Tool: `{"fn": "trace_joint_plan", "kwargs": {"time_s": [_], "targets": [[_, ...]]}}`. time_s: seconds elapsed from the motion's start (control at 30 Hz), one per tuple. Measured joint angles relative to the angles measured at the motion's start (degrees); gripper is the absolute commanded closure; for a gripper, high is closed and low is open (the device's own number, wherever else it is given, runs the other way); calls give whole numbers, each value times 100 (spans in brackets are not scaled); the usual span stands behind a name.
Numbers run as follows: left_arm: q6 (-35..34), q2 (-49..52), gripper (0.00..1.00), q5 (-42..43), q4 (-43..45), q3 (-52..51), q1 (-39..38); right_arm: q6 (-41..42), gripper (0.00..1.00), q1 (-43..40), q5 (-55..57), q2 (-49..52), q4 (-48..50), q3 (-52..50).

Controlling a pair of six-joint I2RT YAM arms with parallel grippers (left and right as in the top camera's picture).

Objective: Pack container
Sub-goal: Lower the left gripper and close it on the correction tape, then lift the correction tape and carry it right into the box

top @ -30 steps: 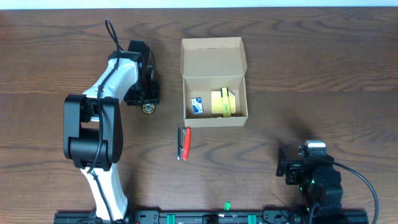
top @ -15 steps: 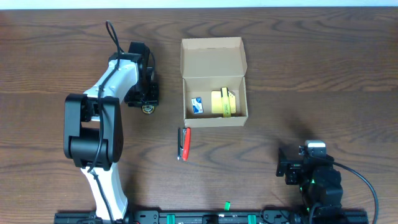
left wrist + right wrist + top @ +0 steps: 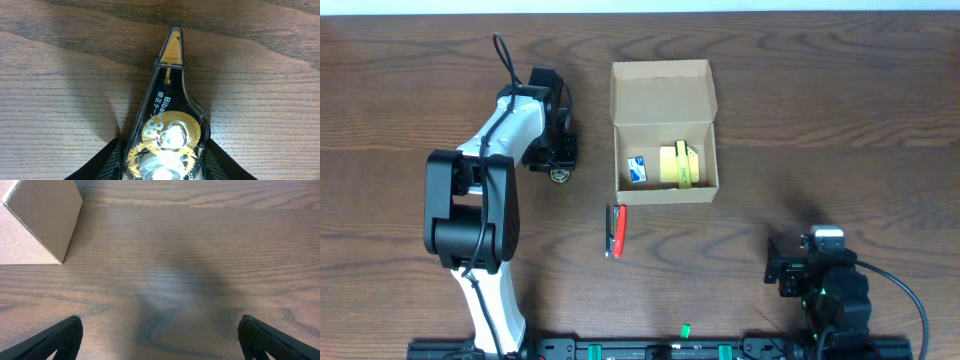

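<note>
The container [image 3: 663,128], a tan cardboard box with its lid flap folded back, sits open at the table's middle. Inside lie a yellow item [image 3: 678,165] and a small blue-and-white item [image 3: 638,170]. Left of the box my left gripper [image 3: 558,170] points down over a correction tape dispenser [image 3: 558,176]. In the left wrist view the dispenser [image 3: 167,115] is black and clear with gold gears, lying flat on the wood, and my left gripper [image 3: 164,167] has a finger pressed against each of its sides. My right gripper [image 3: 160,340] stands wide open over bare wood, holding nothing.
A red and black pen-like tool [image 3: 617,231] lies on the table below the box. The right arm [image 3: 815,275] rests near the front right edge. One box corner [image 3: 40,220] shows at the right wrist view's upper left.
The left arm has barely shifted over the dispenser. The right arm and the box have not moved.
</note>
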Motion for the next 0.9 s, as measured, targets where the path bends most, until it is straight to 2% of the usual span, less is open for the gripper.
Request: {"fn": "trace_joint_plan", "kwargs": {"time_s": [0.57,0.9], "targets": [[-13,-15,94,-26,-20,76,0,2,1,0,0,0,0,0],[-13,-577,94,-151,-20,76,0,0,1,0,0,0,0,0]]}}
